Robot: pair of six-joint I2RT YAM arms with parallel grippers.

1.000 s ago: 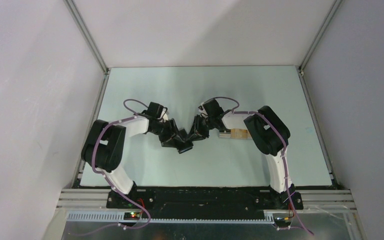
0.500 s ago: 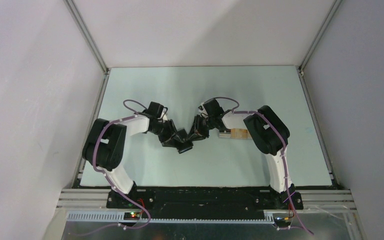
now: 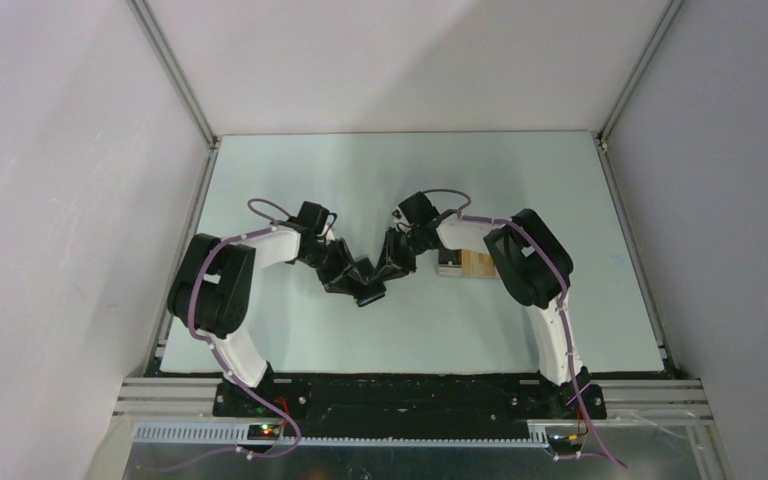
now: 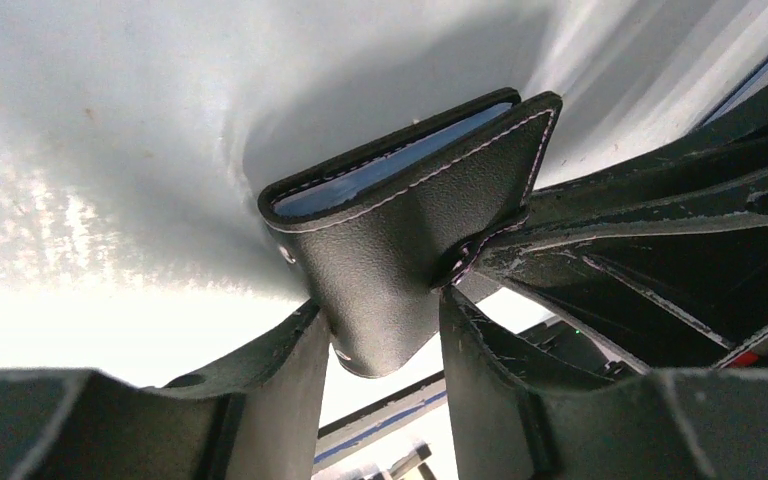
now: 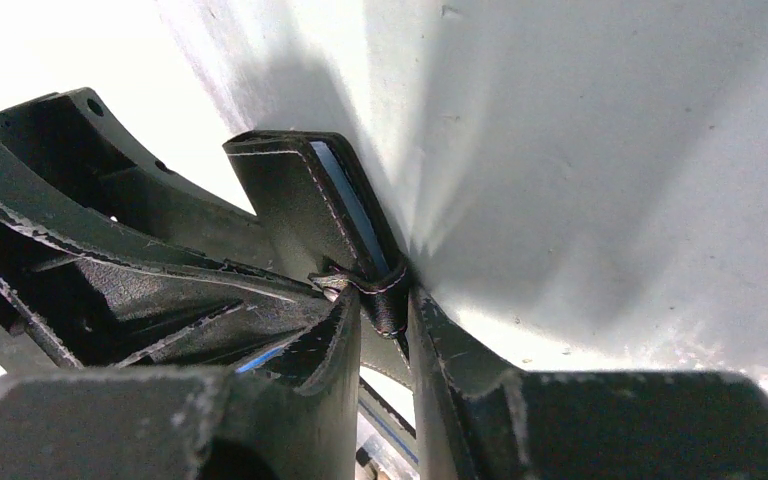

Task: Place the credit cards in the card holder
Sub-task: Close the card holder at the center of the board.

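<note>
The card holder (image 4: 410, 225), a black stitched wallet with blue lining, is held on the table between both grippers at the middle of the table. My left gripper (image 4: 378, 305) is part open around its lower part, one finger at each side. My right gripper (image 5: 385, 300) is shut on a corner flap of the card holder (image 5: 300, 200). In the top view the left gripper (image 3: 363, 292) and the right gripper (image 3: 388, 268) meet tip to tip. The orange-yellow credit cards (image 3: 474, 264) lie on the table beside the right forearm, partly hidden by it.
A pale flat piece (image 3: 448, 266) lies against the cards' left side. The right arm's elbow (image 3: 526, 258) hangs over the cards' right end. Metal frame rails (image 3: 175, 250) border the pale green table (image 3: 410, 330), with white walls around.
The right arm's wrist and elbow have shifted slightly left and toward the far side, uncovering a little more of the cards. The left arm has barely moved.
</note>
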